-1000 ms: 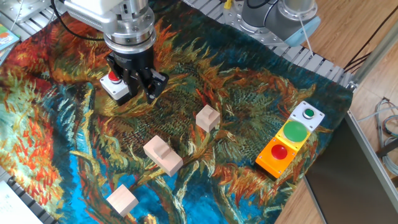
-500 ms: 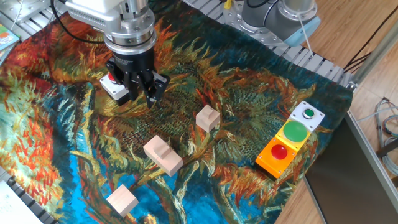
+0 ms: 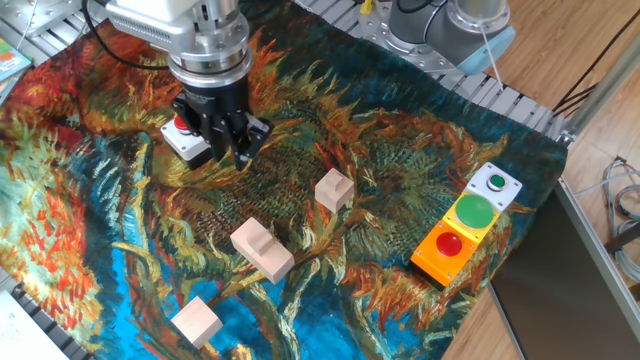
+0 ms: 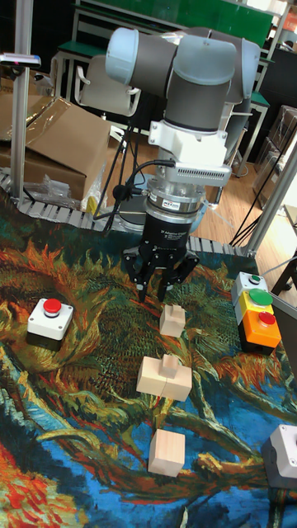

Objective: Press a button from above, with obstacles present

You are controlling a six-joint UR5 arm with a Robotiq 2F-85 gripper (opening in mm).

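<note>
Button (image 4: pixel 51 308) upright, red cap skyward, on squarish housing; fingers (image 4: pixel 153 294) slightly apart above cloth.

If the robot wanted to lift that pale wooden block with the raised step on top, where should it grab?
Probably the raised step of the stepped pale wooden block, from straight above: it sticks up narrow between lower shoulders, and nothing touches it. The gripper hangs farther back.

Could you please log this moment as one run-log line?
gripper: above cloth, beside target | small red push-button in white housing: unpressed | three pale wooden blocks: untouched
</note>
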